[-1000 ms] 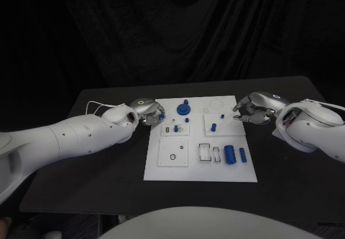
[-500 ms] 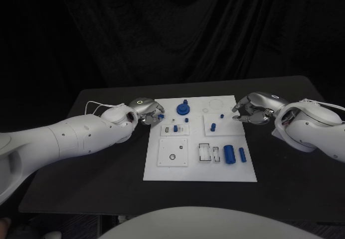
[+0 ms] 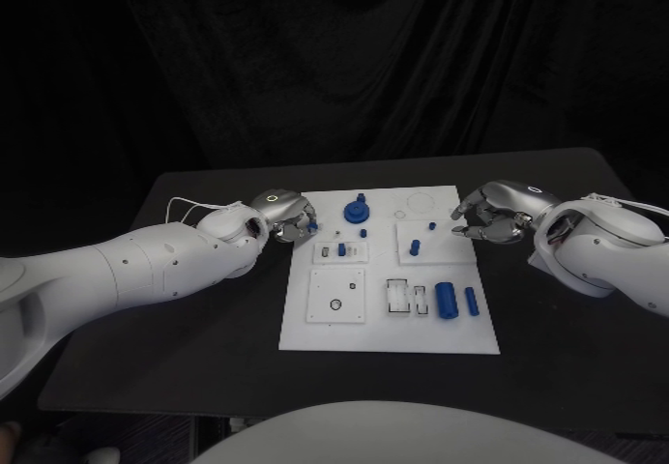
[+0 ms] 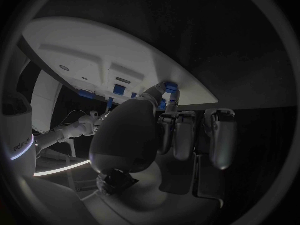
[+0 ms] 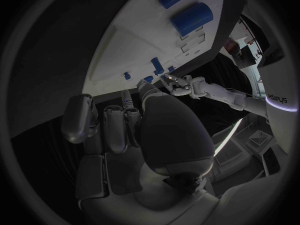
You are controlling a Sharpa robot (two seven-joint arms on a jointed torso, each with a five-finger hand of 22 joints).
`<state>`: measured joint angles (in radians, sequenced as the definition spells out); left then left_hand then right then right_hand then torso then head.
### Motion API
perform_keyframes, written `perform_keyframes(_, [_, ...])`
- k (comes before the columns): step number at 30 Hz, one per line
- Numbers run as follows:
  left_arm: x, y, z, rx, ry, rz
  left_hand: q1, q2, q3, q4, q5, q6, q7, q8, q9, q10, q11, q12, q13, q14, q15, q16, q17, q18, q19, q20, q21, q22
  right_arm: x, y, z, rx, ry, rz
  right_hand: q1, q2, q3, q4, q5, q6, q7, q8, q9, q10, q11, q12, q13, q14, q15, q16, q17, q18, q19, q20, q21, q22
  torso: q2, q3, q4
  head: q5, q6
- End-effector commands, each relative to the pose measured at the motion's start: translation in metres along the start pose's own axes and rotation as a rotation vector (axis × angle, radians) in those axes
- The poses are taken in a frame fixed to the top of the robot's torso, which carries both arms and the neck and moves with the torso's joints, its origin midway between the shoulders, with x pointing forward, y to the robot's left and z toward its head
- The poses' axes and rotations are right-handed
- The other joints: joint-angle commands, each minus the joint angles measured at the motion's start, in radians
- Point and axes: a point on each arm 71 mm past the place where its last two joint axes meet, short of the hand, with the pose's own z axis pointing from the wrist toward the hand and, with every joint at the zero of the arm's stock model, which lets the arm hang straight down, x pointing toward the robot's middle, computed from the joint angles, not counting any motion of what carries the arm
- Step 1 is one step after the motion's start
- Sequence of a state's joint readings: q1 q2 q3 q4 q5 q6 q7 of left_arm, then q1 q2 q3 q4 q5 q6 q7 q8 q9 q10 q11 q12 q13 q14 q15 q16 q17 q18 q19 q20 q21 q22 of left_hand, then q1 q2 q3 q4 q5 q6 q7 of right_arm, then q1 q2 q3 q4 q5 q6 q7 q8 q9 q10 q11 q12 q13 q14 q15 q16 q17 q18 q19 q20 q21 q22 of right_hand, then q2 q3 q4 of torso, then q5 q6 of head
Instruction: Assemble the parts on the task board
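Observation:
The white task board (image 3: 318, 324) lies mid-table. My left hand (image 3: 284, 215) hovers at its far left edge and pinches a small blue part (image 4: 170, 87) between thumb and a finger, seen in the head view as a blue part (image 3: 312, 227). My right hand (image 3: 495, 215) sits at the board's far right edge with its fingers curled in and nothing seen in them. On the board stand a blue gear-like piece (image 3: 356, 208) and small blue pegs (image 3: 340, 249). A thick blue cylinder (image 3: 445, 299) and a thin one (image 3: 470, 301) lie near the right side.
The black table (image 3: 209, 329) extends past the board on all sides. Raised white sub-plates (image 3: 336, 295) with holes and slots sit on the board. A white cable (image 3: 185, 203) loops behind my left wrist.

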<state>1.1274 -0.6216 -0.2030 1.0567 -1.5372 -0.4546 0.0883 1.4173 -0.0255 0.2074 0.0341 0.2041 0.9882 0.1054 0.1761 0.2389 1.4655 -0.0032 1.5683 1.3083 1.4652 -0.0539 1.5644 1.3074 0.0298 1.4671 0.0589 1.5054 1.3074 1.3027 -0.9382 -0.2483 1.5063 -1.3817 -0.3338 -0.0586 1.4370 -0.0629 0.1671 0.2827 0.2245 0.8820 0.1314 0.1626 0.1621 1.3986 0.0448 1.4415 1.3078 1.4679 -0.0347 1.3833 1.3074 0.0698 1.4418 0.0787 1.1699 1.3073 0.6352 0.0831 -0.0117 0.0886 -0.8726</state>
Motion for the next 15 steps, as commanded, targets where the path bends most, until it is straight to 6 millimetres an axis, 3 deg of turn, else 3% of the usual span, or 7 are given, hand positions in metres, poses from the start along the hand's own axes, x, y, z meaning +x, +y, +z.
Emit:
perform_keyframes(1, [0.009, -0.006, -0.006, 0.081, -0.009, -0.004, 0.004, 0.016, 0.000, -0.007, 0.007, 0.010, -0.027, -0.001, 0.060, 0.105, -0.005, 0.003, 0.263, 0.106, -0.006, 0.006, 0.263, -0.013, 0.069, -0.007, 0.007, 0.240, 0.002, -0.001, 0.000, 0.015, 0.011, -0.001, 0.002, 0.003, 0.005, 0.002, 0.005, 0.007, 0.000, -0.006, -0.002, -0.006, 0.001, -0.005, 0.067, 0.036, 0.008, -0.006, 0.048, 0.013, -0.009, 0.001, -0.006, 0.151, 0.000, -0.0005, -0.0005, 0.002, 0.000])
perform_keyframes(3, [0.006, -0.007, -0.008, 0.110, -0.049, -0.029, 0.005, 0.018, 0.001, -0.008, 0.009, 0.008, -0.028, -0.003, 0.061, 0.105, -0.005, 0.003, 0.263, 0.106, -0.006, 0.006, 0.263, -0.014, 0.070, -0.007, 0.009, 0.241, 0.002, -0.002, -0.001, 0.016, 0.011, -0.001, 0.002, 0.003, 0.005, 0.002, 0.005, 0.007, 0.000, -0.006, -0.002, -0.007, 0.002, -0.006, 0.066, 0.035, 0.009, -0.007, 0.047, 0.014, -0.010, 0.001, -0.008, 0.151, 0.000, -0.0008, -0.0004, 0.002, 0.000])
perform_keyframes(6, [0.003, -0.009, -0.013, 0.147, -0.100, -0.086, 0.012, 0.021, 0.005, -0.013, 0.038, 0.004, -0.022, -0.011, 0.068, 0.105, -0.002, 0.003, 0.263, 0.106, -0.004, 0.006, 0.263, -0.014, 0.071, -0.006, 0.011, 0.242, 0.002, -0.002, -0.001, 0.017, 0.011, -0.001, 0.002, 0.003, 0.005, 0.002, 0.005, 0.007, 0.000, -0.006, -0.002, -0.007, 0.002, -0.006, 0.066, 0.035, 0.009, -0.007, 0.047, 0.014, -0.010, 0.001, -0.008, 0.151, 0.000, -0.0011, -0.0011, 0.004, 0.000])
perform_keyframes(15, [-0.003, -0.007, -0.025, 0.186, -0.155, -0.358, 0.008, 0.029, 0.008, -0.005, 0.048, -0.017, -0.013, -0.030, 0.073, 0.105, 0.005, 0.003, 0.263, 0.106, 0.003, 0.006, 0.263, -0.014, 0.069, 0.000, 0.009, 0.242, 0.003, -0.004, -0.003, 0.023, 0.015, 0.000, 0.002, 0.003, 0.005, 0.002, 0.005, 0.007, 0.000, -0.006, -0.002, -0.008, 0.002, -0.007, 0.065, 0.035, 0.009, -0.007, 0.046, 0.014, -0.010, 0.001, -0.009, 0.151, 0.000, -0.0009, 0.0024, 0.008, 0.000])
